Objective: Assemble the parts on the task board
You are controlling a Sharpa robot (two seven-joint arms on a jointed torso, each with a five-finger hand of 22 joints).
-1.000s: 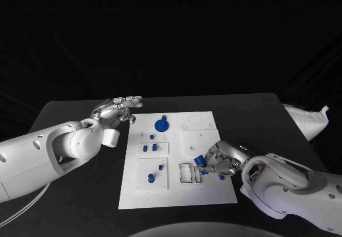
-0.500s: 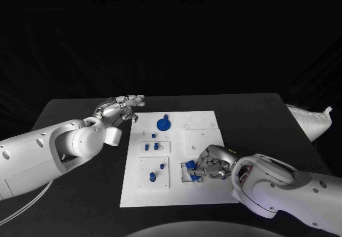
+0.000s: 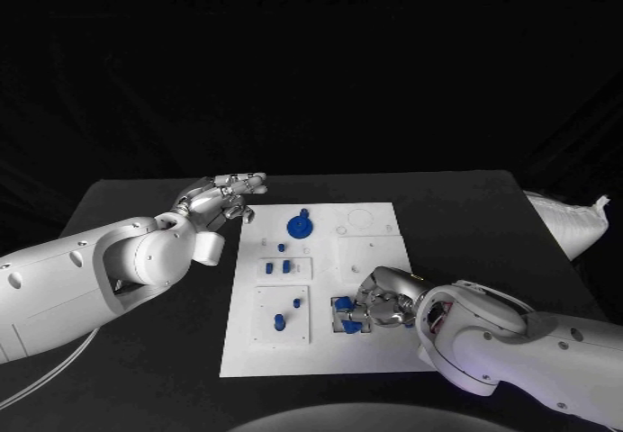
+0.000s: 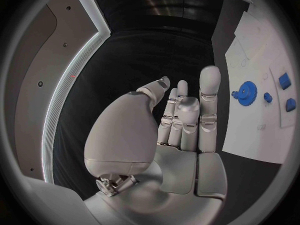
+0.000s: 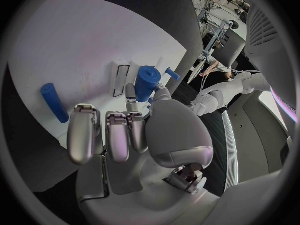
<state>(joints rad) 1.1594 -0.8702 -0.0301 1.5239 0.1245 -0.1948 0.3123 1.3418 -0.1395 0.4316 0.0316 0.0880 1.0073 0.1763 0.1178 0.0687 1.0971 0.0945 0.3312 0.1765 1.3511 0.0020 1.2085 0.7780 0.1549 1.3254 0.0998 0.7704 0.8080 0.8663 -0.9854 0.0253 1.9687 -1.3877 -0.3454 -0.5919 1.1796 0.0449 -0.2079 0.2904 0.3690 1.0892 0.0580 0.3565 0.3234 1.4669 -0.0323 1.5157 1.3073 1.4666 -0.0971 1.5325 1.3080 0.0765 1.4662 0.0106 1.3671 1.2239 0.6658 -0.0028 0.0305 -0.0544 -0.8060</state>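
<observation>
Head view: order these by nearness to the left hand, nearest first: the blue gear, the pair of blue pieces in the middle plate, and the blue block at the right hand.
From the left hand:
1. Blue gear, at the task board's far end, just beside that hand.
2. Pair of blue pieces, mid-board, left half.
3. Blue block, near end, at the right hand.

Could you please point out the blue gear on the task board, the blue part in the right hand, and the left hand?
blue gear (image 3: pixel 297 225), head view, on its round face.
blue part (image 5: pixel 147 82), right wrist view, on its side.
left hand (image 4: pixel 178 120), left wrist view, on the fingers' middle.
</observation>
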